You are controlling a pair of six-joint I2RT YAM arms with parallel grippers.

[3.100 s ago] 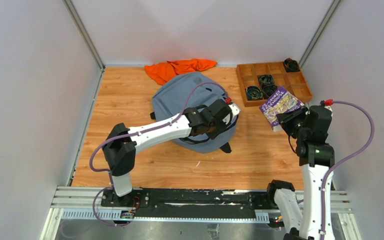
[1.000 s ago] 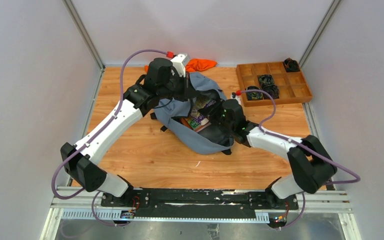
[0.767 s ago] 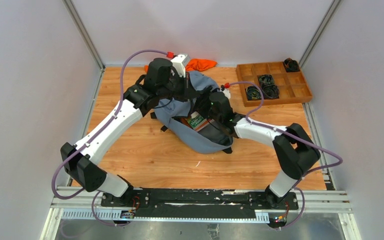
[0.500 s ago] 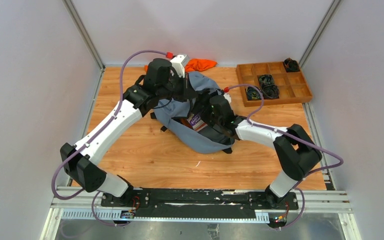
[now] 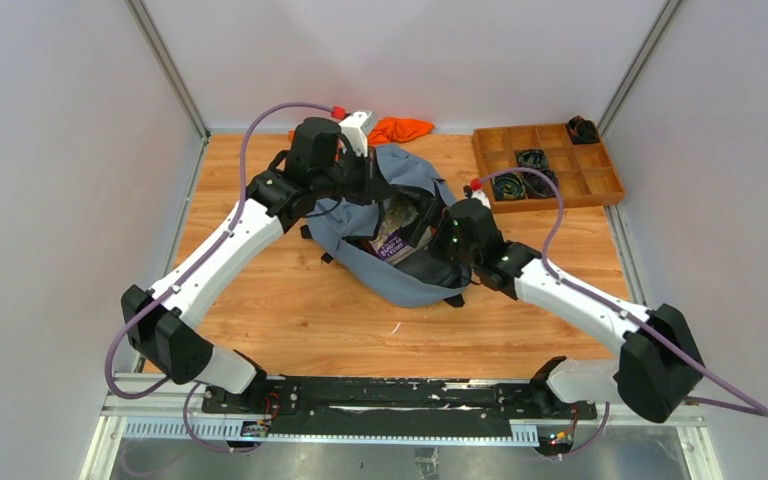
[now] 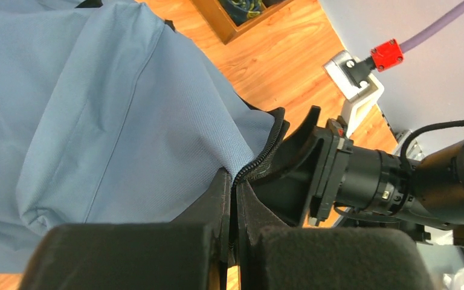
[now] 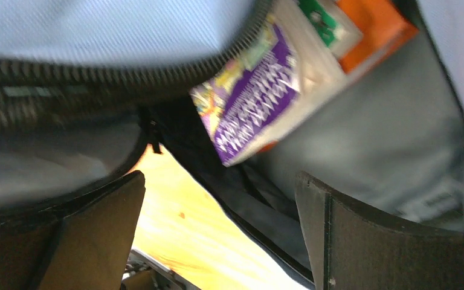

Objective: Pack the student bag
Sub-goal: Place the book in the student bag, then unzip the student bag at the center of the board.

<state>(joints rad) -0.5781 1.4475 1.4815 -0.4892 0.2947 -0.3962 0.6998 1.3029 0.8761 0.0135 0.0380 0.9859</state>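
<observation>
I can't read book (image 7: pixel 254 96) cover, left end effector (image 6: pixel 232 241) pinching bag (image 5: pixel 380 282) rim, right end effector (image 7: pixel 223 232) spread empty at its mouth

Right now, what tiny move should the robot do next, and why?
Probably pull the right gripper back out of the student bag. Its jaws stand open and the purple book lies inside, free of them, while the left gripper pinches the zipper edge to hold the mouth open.
</observation>
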